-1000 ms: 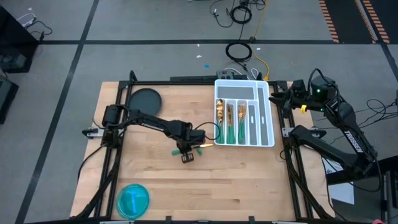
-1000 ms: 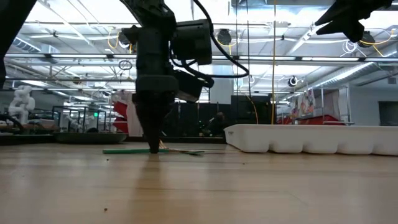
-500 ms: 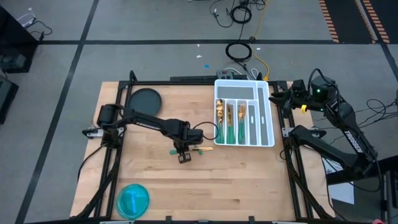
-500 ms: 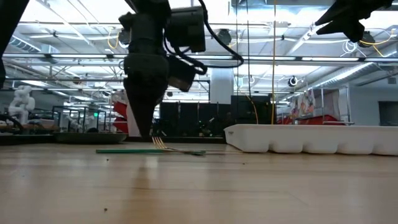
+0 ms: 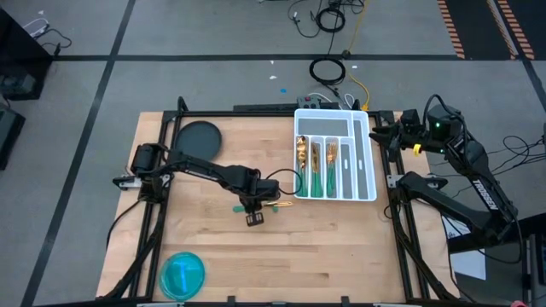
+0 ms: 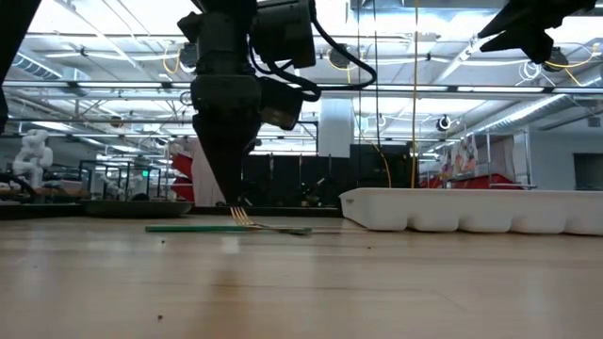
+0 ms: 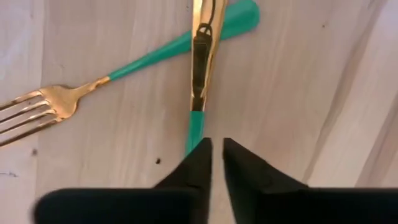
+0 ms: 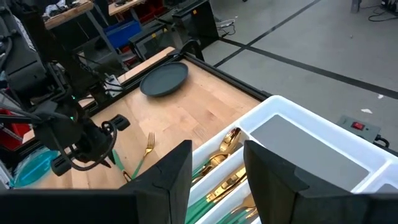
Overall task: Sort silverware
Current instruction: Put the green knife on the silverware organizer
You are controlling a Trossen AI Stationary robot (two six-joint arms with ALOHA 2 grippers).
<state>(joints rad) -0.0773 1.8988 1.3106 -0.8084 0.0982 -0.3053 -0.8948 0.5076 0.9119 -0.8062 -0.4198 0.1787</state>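
Silverware (image 7: pixel 200 68): two loose pieces, crossed

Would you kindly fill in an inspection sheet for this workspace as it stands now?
Surface: wooden table, mostly bare.
Job's things: a fork and a second gold-and-green piece lie crossed on the wood; more silverware sits in the white tray.
Clutter: dark round plate at the far left corner, blue round object at the near left edge.
Grippers: left gripper is over the loose pieces, fingers nearly together, holding nothing; right gripper is open beside the tray.
Cables: coiled cable on the floor beyond the table.
Surroundings: workshop with racks and ceiling lights; no person seen.
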